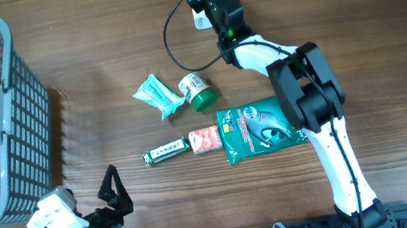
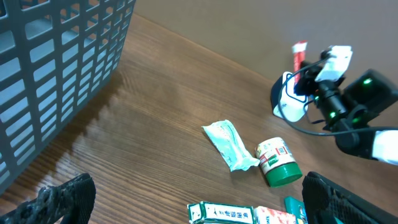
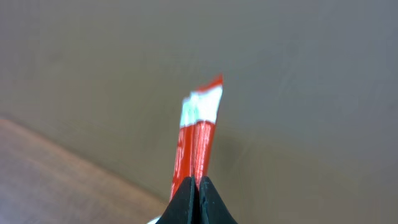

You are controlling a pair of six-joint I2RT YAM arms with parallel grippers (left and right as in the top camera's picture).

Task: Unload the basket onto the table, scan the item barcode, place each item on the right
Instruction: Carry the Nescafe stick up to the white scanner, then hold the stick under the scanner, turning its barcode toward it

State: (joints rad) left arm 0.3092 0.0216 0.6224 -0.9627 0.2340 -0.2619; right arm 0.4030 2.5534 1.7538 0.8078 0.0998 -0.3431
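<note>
**Hazard: narrow end grip on the item at the scan position**
The right gripper (image 3: pixel 199 188) is fully closed on one end of the red-and-white sachet (image 3: pixel 200 127), raised at the far table edge near what appears to be the scanner (image 2: pixel 287 102), which is partly blocked from view. A wrist twist may turn the barcode away or work the sachet loose. The left gripper (image 1: pixel 116 193) stands wide open and empty.

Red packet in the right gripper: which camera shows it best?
The right wrist view: the red packet stands close and central, pinched by the shut right gripper. The left wrist view shows it small and far; overhead, I cannot make it out.
</note>
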